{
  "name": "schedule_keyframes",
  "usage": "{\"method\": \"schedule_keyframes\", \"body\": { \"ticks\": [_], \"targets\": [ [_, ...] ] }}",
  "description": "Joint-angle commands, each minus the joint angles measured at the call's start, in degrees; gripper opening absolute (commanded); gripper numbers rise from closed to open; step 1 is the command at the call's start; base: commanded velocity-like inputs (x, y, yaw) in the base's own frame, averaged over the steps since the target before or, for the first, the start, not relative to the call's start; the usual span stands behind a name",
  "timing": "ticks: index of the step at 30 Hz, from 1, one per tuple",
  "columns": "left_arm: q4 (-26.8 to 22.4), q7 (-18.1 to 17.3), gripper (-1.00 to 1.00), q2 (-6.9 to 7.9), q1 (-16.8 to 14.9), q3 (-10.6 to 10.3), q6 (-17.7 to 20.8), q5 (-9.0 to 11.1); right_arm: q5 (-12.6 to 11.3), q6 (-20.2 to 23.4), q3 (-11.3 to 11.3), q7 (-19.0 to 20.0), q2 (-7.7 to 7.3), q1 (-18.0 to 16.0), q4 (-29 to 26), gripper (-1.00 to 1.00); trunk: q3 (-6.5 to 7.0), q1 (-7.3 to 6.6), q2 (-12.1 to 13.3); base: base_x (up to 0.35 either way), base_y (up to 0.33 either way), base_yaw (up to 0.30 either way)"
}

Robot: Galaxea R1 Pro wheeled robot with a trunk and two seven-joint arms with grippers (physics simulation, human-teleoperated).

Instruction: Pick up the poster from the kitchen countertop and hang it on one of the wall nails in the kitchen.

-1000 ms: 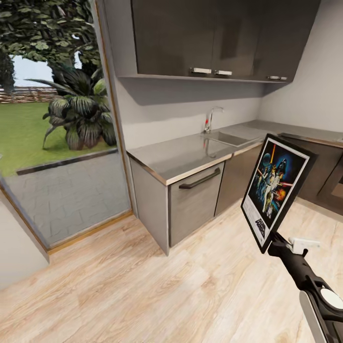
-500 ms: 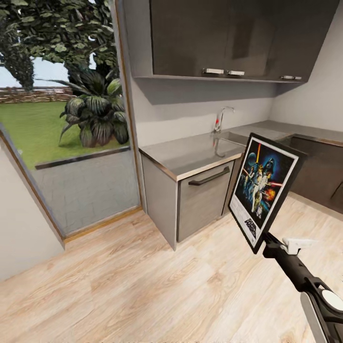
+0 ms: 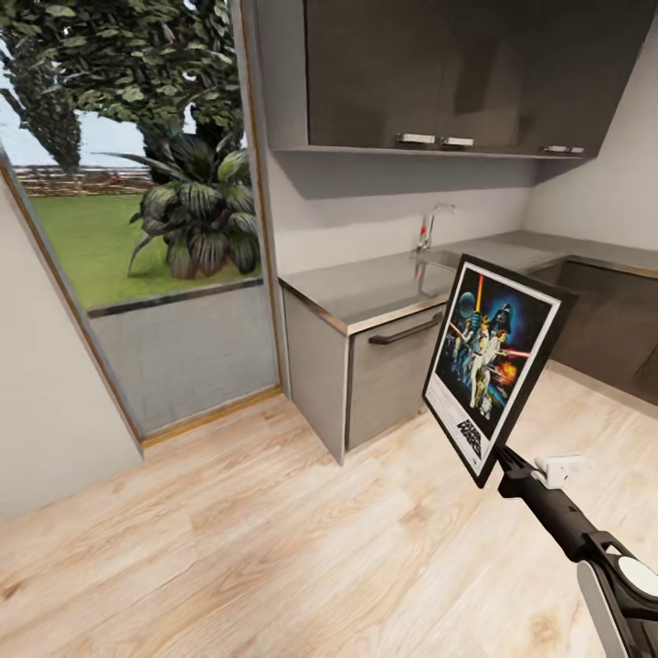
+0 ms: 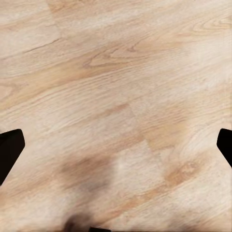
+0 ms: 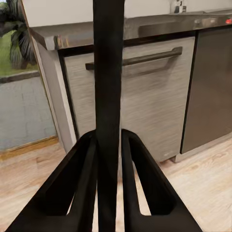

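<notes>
The poster [image 3: 489, 361], black-framed with a white border and Star Wars artwork, stands upright in the air at the right of the head view. My right gripper [image 3: 505, 464] is shut on its bottom corner. In the right wrist view the poster [image 5: 108, 72] shows edge-on as a black strip clamped between both fingers [image 5: 82, 188]. Behind it runs the grey kitchen countertop [image 3: 366, 285] with its sink and chrome tap [image 3: 428, 226]. My left gripper [image 4: 116, 145] hangs over bare wooden floor, its dark fingertips [image 4: 9, 150] far apart at the picture's sides, so it is open and holds nothing.
Grey base cabinets [image 3: 393, 375] with a dark handle stand under the worktop, dark wall cabinets [image 3: 439, 73] hang above. A tall glass door [image 3: 155, 228] onto a garden lies left of the counter. A white wall [image 3: 46, 402] juts in at the near left. Light wooden floor [image 3: 274, 539] spreads in front.
The whole head view has swung, so the counter and door have slid rightwards. The poster, still clamped, now sits a little further left in the picture.
</notes>
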Motion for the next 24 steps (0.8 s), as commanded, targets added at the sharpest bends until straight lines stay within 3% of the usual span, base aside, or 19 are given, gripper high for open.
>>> {"method": "schedule_keyframes", "body": {
  "ticks": [1,9,24],
  "targets": [
    [0.0,-0.4,1.00,-0.02,0.0,0.1,0.0,0.3,-0.7,0.5,-0.1,0.4,0.01,0.0,-0.1,-1.00,-0.04,0.00,0.0,-0.016,0.000,0.264],
    [-0.1,-0.4,1.00,-0.02,0.0,0.1,0.0,0.3,-0.7,0.6,0.0,0.5,0.01,0.0,-0.1,-1.00,-0.04,0.00,0.0,-0.003,0.000,0.066],
    [0.0,-0.4,1.00,-0.08,0.0,0.1,0.1,0.3,-0.8,0.8,0.3,1.9,0.08,0.1,-0.1,-1.00,2.65,-3.30,6.0,0.000,0.000,0.000]
  ]
}}
